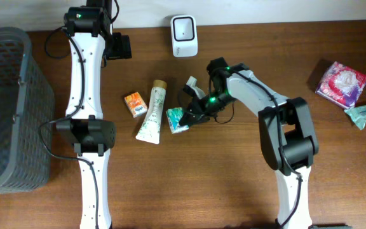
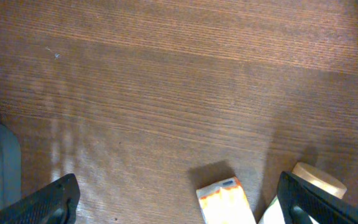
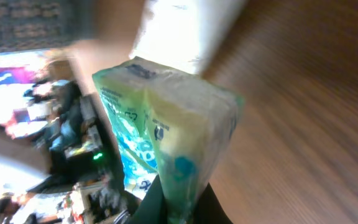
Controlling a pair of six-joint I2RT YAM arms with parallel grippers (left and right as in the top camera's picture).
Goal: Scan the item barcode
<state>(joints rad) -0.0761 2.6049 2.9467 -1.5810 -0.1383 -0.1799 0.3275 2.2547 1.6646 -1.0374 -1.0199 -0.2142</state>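
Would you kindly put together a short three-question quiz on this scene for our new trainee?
1. True or false: the right fingers are shut on the green packet.
2. Which item lies between the orange box and the green packet? A) pink packet B) white tube C) grey basket
3. Fill in the blank: the left fingers stand ___, holding nothing.

Key: 1 true; 2 B; 3 open.
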